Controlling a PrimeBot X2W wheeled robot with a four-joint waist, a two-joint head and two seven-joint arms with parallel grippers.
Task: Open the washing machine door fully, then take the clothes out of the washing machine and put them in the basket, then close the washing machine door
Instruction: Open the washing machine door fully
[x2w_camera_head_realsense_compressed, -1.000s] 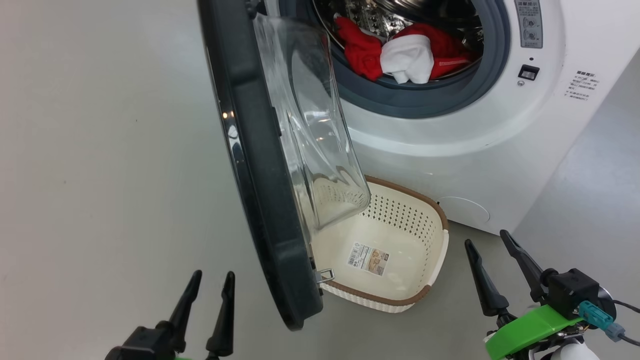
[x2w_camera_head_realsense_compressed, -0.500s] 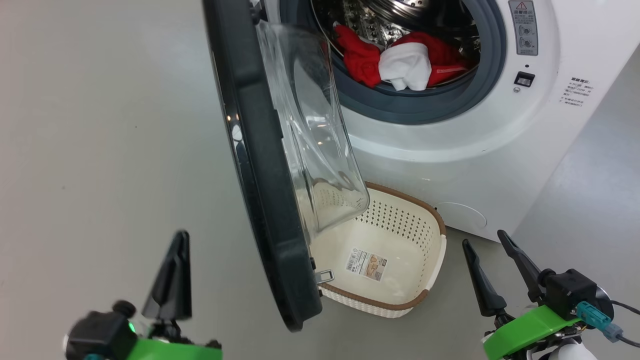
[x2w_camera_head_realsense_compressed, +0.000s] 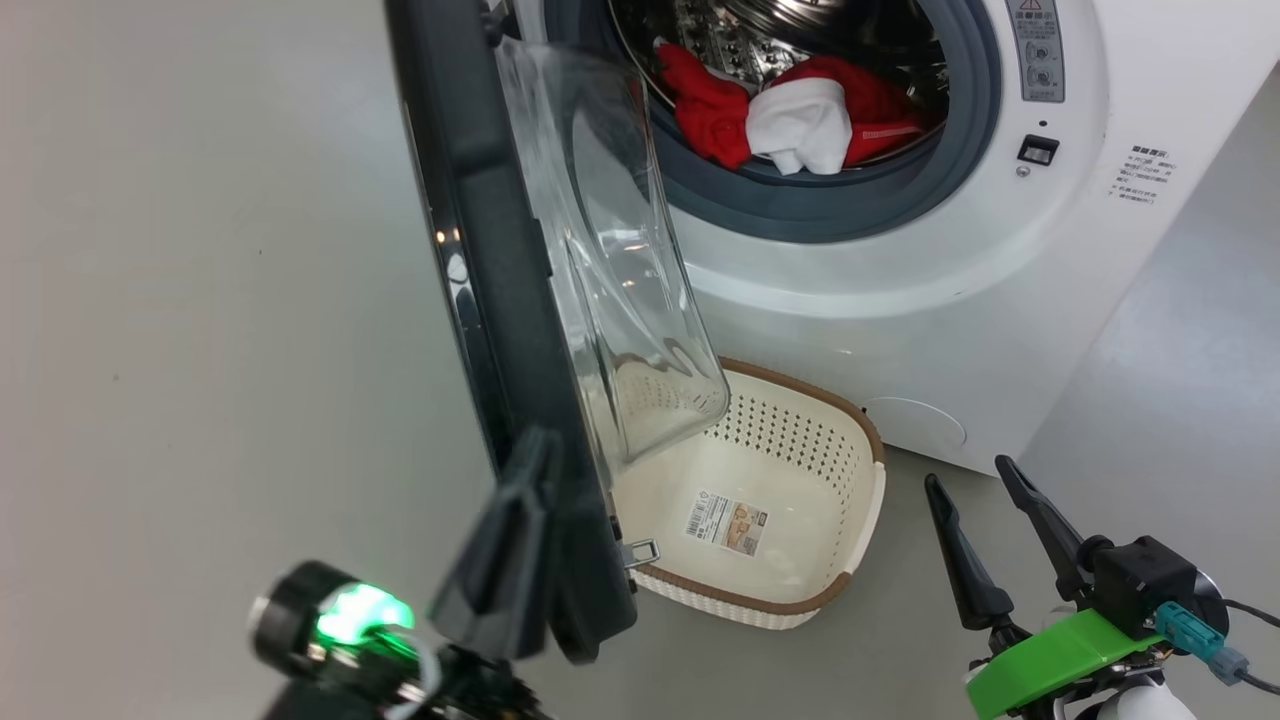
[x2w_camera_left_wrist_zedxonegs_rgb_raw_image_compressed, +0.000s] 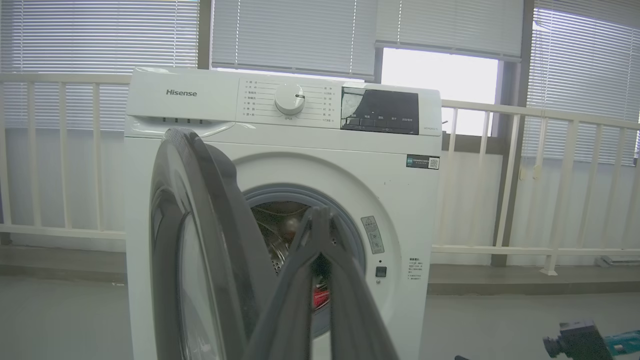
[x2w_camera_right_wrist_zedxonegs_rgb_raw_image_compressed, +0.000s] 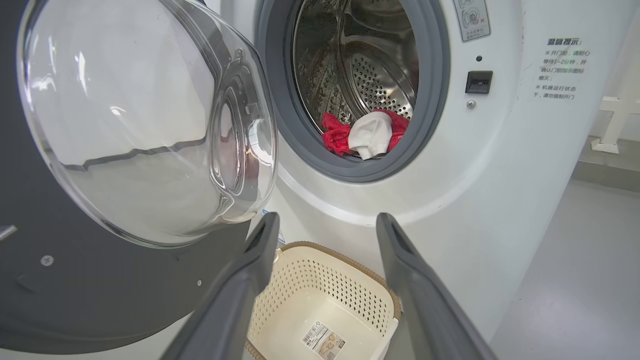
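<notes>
Left gripper (x2w_camera_head_realsense_compressed: 527, 465): closed, nothing between the fingers (x2w_camera_left_wrist_zedxonegs_rgb_raw_image_compressed: 295, 300); a second ago open at the lower left, well apart from the door, now swung right to the door's lower edge in the head view; contact not clear.
Door (x2w_camera_head_realsense_compressed: 500, 300): roughly edge-on to the head camera, about half open, same swing as a second ago; just left of the closed fingers in the left wrist view.
Meaning for the task: probably a set-up to nudge the door wider with the closed gripper; opening fully not yet done, nothing unloaded.
Basket (x2w_camera_head_realsense_compressed: 800, 430): on the floor (x2w_camera_head_realsense_compressed: 200, 300) at the foot of the machine, partly beneath the door's glass bowl (x2w_camera_head_realsense_compressed: 610, 250); only a paper label (x2w_camera_head_realsense_compressed: 728, 522) inside.
Clothes (x2w_camera_head_realsense_compressed: 800, 125): in the drum (x2w_camera_head_realsense_compressed: 760, 30), heaped at the front lip against the grey seal (x2w_camera_head_realsense_compressed: 800, 205).
Washing machine (x2w_camera_head_realsense_compressed: 900, 300): right of the door, mouth uncovered.
Right gripper (x2w_camera_head_realsense_compressed: 970, 475): open wide, holding nothing, low at the right, well apart from door and basket, placed as a second ago.
Count: one door, one basket, one machine, two grippers; one white piece, red cloth on both sides of it, number of red pieces not clear.
</notes>
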